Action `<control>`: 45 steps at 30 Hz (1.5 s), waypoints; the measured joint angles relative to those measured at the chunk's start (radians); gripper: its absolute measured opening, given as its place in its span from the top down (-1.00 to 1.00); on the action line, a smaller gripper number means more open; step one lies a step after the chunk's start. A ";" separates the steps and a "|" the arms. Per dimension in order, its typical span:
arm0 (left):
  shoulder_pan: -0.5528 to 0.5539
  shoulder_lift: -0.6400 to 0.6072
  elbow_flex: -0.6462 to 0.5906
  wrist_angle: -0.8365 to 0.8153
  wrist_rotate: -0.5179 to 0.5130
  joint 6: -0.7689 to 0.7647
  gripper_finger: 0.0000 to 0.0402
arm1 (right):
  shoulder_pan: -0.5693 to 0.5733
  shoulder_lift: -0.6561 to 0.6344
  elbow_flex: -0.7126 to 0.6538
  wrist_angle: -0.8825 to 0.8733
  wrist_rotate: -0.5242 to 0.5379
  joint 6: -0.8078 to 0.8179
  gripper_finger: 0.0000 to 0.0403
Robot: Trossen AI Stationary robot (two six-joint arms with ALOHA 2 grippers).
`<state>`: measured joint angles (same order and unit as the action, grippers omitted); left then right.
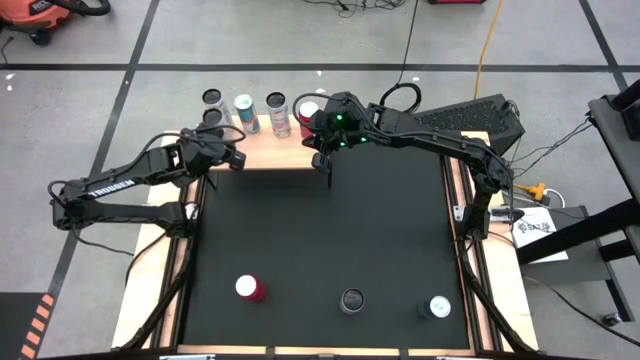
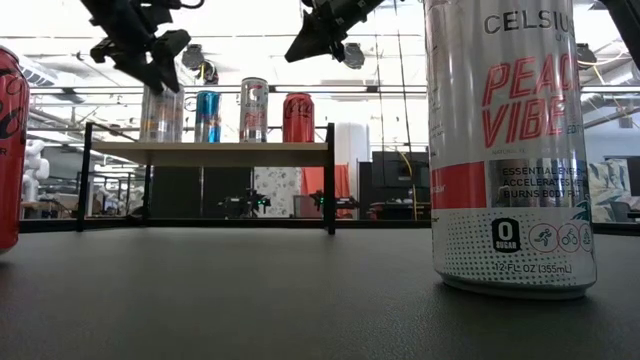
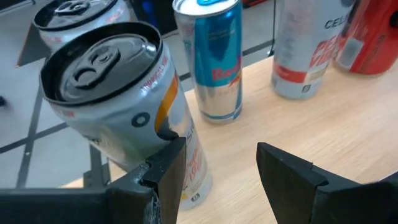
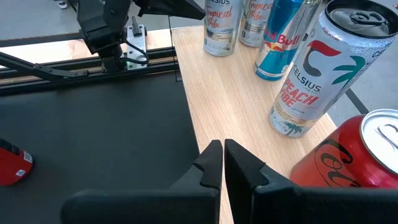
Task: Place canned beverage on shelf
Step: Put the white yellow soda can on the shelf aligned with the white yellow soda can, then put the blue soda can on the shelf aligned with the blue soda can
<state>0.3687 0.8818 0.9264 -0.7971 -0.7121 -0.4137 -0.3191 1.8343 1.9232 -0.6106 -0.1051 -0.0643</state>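
The silver can (image 3: pixel 118 106) is standing on the shelf (image 3: pixel 323 137), at the left end of the row of cans. It is showing a dark grey lid with a pull tab, a pale silver body, an orange stripe down its side and small reddish lettering. In the left wrist view it is leaning across the upper left of the frame, just beside the outer face of 1 finger; whether they are touching is not clear. A second silver can (image 3: pixel 74 15) is sitting right behind it.

Next along the row, a blue and silver can (image 3: pixel 214 62) is standing upright, then a Celsius can (image 3: pixel 305 50) with red lettering, then a red can (image 3: pixel 367 37) at the right end. In the high view the shelf (image 1: pixel 270 152) is lying at the upper centre of the frame, a pale wood board at the far edge of the black table (image 1: pixel 320 240). In the low view it is resting on thin black legs.

The left gripper (image 3: pixel 217 155) is hovering over the left end of the shelf, its fingers standing apart with nothing between them. The right gripper (image 4: pixel 222 149) is hanging over the right front edge of the shelf, near the red can, its fingers pressed together and holding nothing.

Along the bottom of the high view, 3 more cans are waiting on the table: a red-bodied can (image 1: pixel 249 288), a dark-topped can (image 1: pixel 352 300) and a silver-topped can (image 1: pixel 436 307).
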 joint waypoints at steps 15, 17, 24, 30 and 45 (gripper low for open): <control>0.000 -0.042 0.000 -0.061 -0.004 -0.030 0.00 | 0.000 0.000 0.000 0.000 0.000 0.000 1.00; 0.000 -0.052 0.000 -0.068 -0.004 -0.043 0.00 | 0.000 0.000 0.000 0.000 0.000 0.000 1.00; -0.058 -0.066 0.000 -0.079 -0.005 -0.048 0.00 | 0.000 0.000 0.000 0.000 0.000 0.000 1.00; -0.183 -0.082 0.036 -0.070 -0.077 -0.021 0.00 | 0.000 0.000 0.000 0.000 0.000 0.000 1.00; -0.280 -0.197 0.096 0.085 0.209 0.065 0.00 | 0.000 0.000 0.000 0.000 0.000 0.000 1.00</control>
<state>0.0887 0.6851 1.0222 -0.7125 -0.5029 -0.3489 -0.3191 1.8343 1.9231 -0.6106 -0.1051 -0.0642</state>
